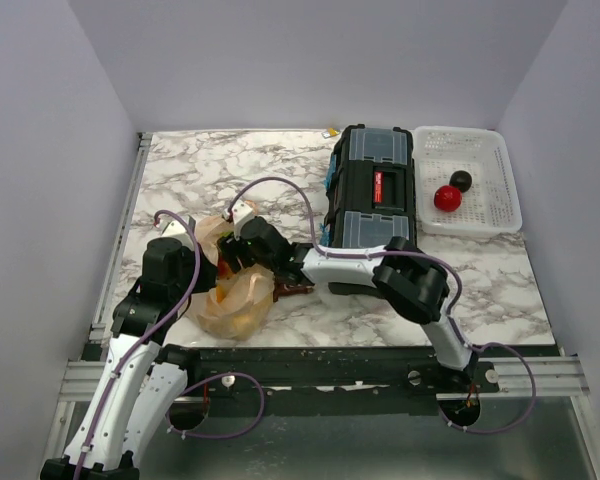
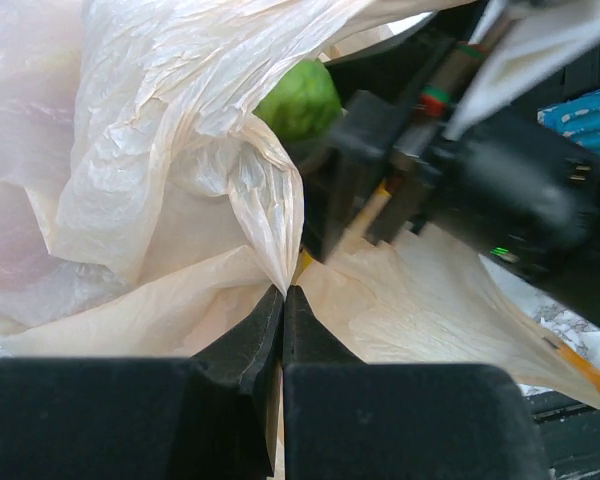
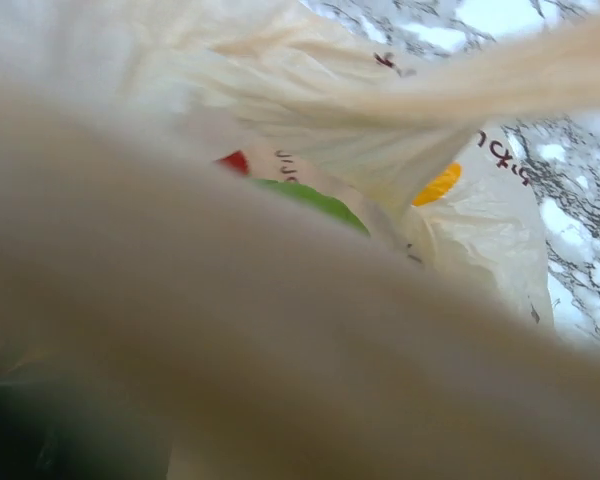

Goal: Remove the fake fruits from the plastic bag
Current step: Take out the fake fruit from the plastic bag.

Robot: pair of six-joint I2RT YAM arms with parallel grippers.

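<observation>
The plastic bag [image 1: 242,300] lies crumpled near the near-left corner of the bench [image 1: 500,290]. The left claw [image 2: 283,300] is clamped on its film. The right claw [image 1: 232,256] reaches into its mouth, and its jaws stand partly open. Best to hold the film taut and close squarely round the green ball [image 2: 300,98]. Count: green ball, red piece [image 3: 234,162] and orange piece [image 3: 438,185] show inside; red ball [image 1: 447,198] and dark ball [image 1: 462,180] sit in the one basket [image 1: 480,150] at the far-right corner.

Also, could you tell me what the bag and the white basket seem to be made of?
The bag: thin, translucent peach plastic film, going by its fine crinkles and folds. The white basket: likely rigid moulded plastic, given its even perforated walls.
</observation>
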